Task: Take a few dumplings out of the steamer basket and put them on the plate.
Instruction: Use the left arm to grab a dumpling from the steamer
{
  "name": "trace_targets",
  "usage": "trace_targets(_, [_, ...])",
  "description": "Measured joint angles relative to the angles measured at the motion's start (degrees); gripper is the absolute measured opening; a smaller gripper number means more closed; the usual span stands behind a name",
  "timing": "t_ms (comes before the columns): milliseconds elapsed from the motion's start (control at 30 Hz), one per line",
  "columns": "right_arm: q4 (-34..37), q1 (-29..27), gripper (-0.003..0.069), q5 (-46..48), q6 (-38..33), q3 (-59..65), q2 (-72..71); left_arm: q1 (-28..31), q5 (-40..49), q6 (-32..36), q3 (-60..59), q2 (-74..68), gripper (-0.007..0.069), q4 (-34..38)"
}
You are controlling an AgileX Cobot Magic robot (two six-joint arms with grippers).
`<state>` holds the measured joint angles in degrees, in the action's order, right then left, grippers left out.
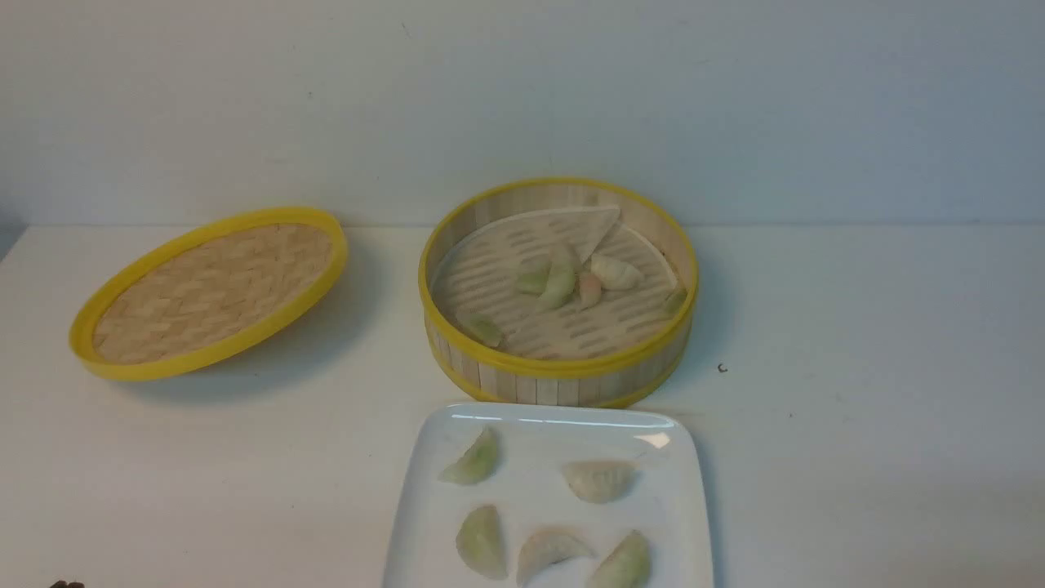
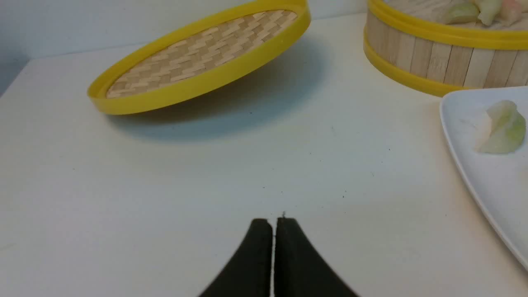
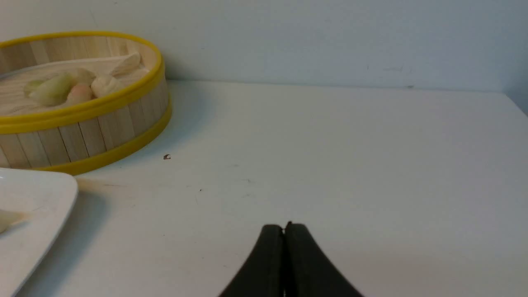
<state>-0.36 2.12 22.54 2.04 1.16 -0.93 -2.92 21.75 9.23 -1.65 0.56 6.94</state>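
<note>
**Dumpling Transfer: Parked Hands and the Next Pick**

We are counting five dumplings (image 1: 600, 479) lying on the plate (image 1: 531, 502), each apart from the others. The plate is sitting just in front of the steamer basket (image 1: 563, 382) on the worktop (image 1: 857, 425). About six more pieces are lying in the basket. Four are touching in a cluster near the middle of the slotted floor (image 1: 490, 273), one is lying alone by the near-left wall, and one is resting against the right wall. The lid (image 1: 208, 294) is lying tilted, well to the left.

The left hand (image 2: 273, 220) is hovering over bare worktop between lid and plate, with its fingers pressed together and nothing between them. The right hand (image 3: 284, 226) is hovering over bare worktop to the right of the basket, likewise pressed together and empty.

We are judging "a few" as already met, so the task is looking complete or nearly so. If one more piece is wanted, we are recommending the following:

1. Select the lone dumpling by the near-left wall, not the cluster, to avoid dragging its neighbours.
2. Spread the left fingers before descending, and come in from above to clear the rim.
3. Pinch lightly across the thick belly, since the pieces are looking soft and slippery.
4. Lift straight up past the rim.
5. Release low over the bare middle of the plate.
</note>
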Motion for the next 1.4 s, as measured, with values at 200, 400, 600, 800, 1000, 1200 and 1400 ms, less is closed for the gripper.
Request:
trace_targets(200, [0.0, 0.0, -0.0014, 0.0, 0.0, 0.0, 0.0, 0.0, 0.0, 0.0, 0.0, 0.0, -0.0006, 0.0])
trace_targets(400, [0.0, 0.0, -0.0014, 0.0, 0.0, 0.0, 0.0, 0.0, 0.0, 0.0, 0.0, 0.0, -0.0006, 0.0])
trace_targets(600, [0.0, 0.0, -0.0014, 0.0, 0.0, 0.0, 0.0, 0.0, 0.0, 0.0, 0.0, 0.0, -0.0006, 0.0])
trace_targets(800, [0.0, 0.0, -0.0014, 0.0, 0.0, 0.0, 0.0, 0.0, 0.0, 0.0, 0.0, 0.0, -0.0006, 0.0])
trace_targets(1000, [0.0, 0.0, -0.0014, 0.0, 0.0, 0.0, 0.0, 0.0, 0.0, 0.0, 0.0, 0.0, -0.0006, 0.0])
trace_targets(1200, [0.0, 0.0, -0.0014, 0.0, 0.0, 0.0, 0.0, 0.0, 0.0, 0.8, 0.0, 0.0, -0.0006, -0.9])
trace_targets(1400, [5.5, 0.0, -0.0014, -3.3, 0.9, 0.5, 0.0, 0.0, 0.0, 2.2, 0.0, 0.0, -0.0006, -2.6])
